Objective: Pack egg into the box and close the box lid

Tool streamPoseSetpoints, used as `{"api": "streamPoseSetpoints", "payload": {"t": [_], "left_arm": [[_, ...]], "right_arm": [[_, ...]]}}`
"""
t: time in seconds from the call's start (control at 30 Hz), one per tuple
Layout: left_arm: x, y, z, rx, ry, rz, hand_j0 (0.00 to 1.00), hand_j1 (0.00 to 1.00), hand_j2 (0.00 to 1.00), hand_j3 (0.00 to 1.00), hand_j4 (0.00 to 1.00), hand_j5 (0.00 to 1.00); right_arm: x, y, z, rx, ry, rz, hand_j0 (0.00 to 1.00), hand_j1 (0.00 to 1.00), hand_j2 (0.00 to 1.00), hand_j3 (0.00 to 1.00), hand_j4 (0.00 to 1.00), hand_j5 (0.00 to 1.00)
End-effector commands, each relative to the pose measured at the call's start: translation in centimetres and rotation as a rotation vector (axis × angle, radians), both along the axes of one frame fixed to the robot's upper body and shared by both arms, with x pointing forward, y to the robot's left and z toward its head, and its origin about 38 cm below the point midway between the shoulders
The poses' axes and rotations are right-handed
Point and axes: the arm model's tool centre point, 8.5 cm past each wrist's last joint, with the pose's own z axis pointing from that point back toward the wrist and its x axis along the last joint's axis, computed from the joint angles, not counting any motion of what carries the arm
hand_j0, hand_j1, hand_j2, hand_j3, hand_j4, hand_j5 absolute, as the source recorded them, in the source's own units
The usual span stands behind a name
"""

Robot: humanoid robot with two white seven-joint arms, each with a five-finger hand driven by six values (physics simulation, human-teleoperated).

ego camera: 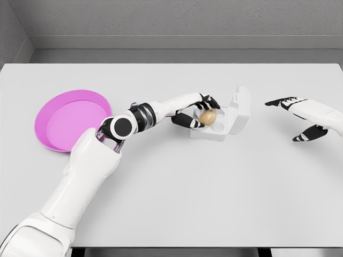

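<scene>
Left hand [197, 111] is pinching the brown egg [208, 115] right over the open white box [229, 115], lid tipped up on the box's right side. Right hand [300, 116] hovers w/ fingers spread, well apart; pink plate [71, 120] sits at far left.

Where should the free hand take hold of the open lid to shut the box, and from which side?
Judging by its pose, the lid stands raised on the box's right side. Its free upper edge is the part to press, approached from the right, where the open right hand hovers. The left hand with the egg blocks the other side.
</scene>
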Motion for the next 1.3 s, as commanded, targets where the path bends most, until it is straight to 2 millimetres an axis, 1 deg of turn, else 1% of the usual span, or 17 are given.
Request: {"api": "streamPoseSetpoints", "payload": {"t": [0.0,0.2,0.37,0.43,0.53,0.57,0.63,0.67,0.73,0.8,0.83,0.93,0.97,1.03,1.07,1.13,1.27], "left_arm": [[0.0,0.0,0.1,-0.005,0.001,0.000,0.74,0.74,0.74,0.74,0.74,0.74],[-0.1,0.1,0.2,-0.005,-0.005,-0.001,0.76,0.76,0.76,0.76,0.76,0.76],[0.0,0.1,0.4,-0.008,-0.009,-0.002,0.81,0.81,0.81,0.81,0.81,0.81],[-0.4,-0.2,1.8,-0.025,-0.049,-0.015,0.85,0.85,0.85,0.85,0.85,0.85],[-0.2,1.5,3.6,-0.035,-0.100,0.007,0.97,0.97,0.97,0.97,0.97,0.97],[-0.2,2.3,4.4,-0.034,-0.126,0.012,1.00,1.00,1.00,1.00,1.00,1.00],[-0.5,5.7,7.4,-0.033,-0.227,0.039,1.00,1.00,1.00,1.00,1.00,1.00],[-1.3,6.8,8.2,-0.021,-0.262,0.036,1.00,1.00,1.00,1.00,1.00,1.00],[-2.9,10.9,9.9,-0.040,-0.306,0.057,1.00,1.00,1.00,1.00,1.00,1.00],[-4.2,14.6,11.7,-0.041,-0.356,0.026,1.00,1.00,1.00,1.00,1.00,1.00],[-4.8,16.4,12.2,-0.060,-0.390,-0.002,1.00,1.00,1.00,1.00,1.00,1.00],[-6.5,21.4,15.1,-0.188,-0.482,0.047,1.00,1.00,1.00,1.00,1.00,1.00],[-7.1,23.1,15.6,-0.190,-0.502,0.047,1.00,1.00,1.00,1.00,1.00,1.00],[-8.0,25.4,15.0,-0.222,-0.479,0.077,1.00,1.00,1.00,1.00,1.00,1.00],[-8.6,26.5,13.5,-0.224,-0.447,0.116,1.00,1.00,1.00,1.00,1.00,1.00],[-9.5,27.5,11.7,-0.208,-0.416,0.131,1.00,1.00,1.00,1.00,1.00,1.00],[-9.9,28.2,11.0,-0.189,-0.403,0.147,1.00,1.00,1.00,1.00,1.00,1.00]], "right_arm": [[0.0,-0.1,0.1,0.004,0.000,-0.003,1.00,1.00,1.00,1.00,1.00,1.00],[0.0,-0.1,0.1,0.002,0.000,-0.003,1.00,1.00,1.00,1.00,1.00,1.00],[-0.1,-0.2,0.1,0.001,0.001,-0.004,1.00,1.00,1.00,1.00,1.00,1.00],[0.0,-0.1,0.0,0.002,0.001,-0.003,1.00,1.00,1.00,1.00,1.00,1.00],[-0.1,-0.2,0.1,0.001,0.001,-0.004,1.00,1.00,1.00,1.00,1.00,1.00],[0.0,-0.2,0.1,0.001,0.000,-0.005,1.00,1.00,1.00,1.00,1.00,1.00],[0.0,-0.5,0.0,-0.001,0.003,-0.013,1.00,1.00,1.00,1.00,1.00,1.00],[0.0,-0.7,-0.1,-0.003,0.005,-0.019,1.00,1.00,1.00,1.00,1.00,1.00],[0.0,-0.7,-0.1,-0.003,0.005,-0.019,1.00,1.00,1.00,1.00,1.00,1.00],[0.0,-0.6,-0.1,-0.002,0.005,-0.017,1.00,1.00,1.00,1.00,1.00,1.00],[0.0,-0.5,0.0,-0.002,0.003,-0.011,1.00,1.00,1.00,1.00,1.00,1.00],[-0.1,0.1,0.0,0.005,0.000,0.005,1.00,1.00,1.00,1.00,1.00,1.00],[-0.1,0.1,-0.1,0.007,0.001,0.008,1.00,1.00,1.00,1.00,1.00,1.00],[-0.1,0.6,0.1,0.011,-0.004,0.021,1.00,1.00,1.00,1.00,1.00,1.00],[-0.2,1.0,0.2,0.014,-0.008,0.031,1.00,1.00,1.00,1.00,1.00,1.00],[-0.2,1.2,0.3,0.017,-0.011,0.035,1.00,1.00,1.00,1.00,1.00,1.00],[-0.5,1.9,0.0,0.029,-0.011,0.090,1.00,1.00,1.00,1.00,1.00,1.00]]}}
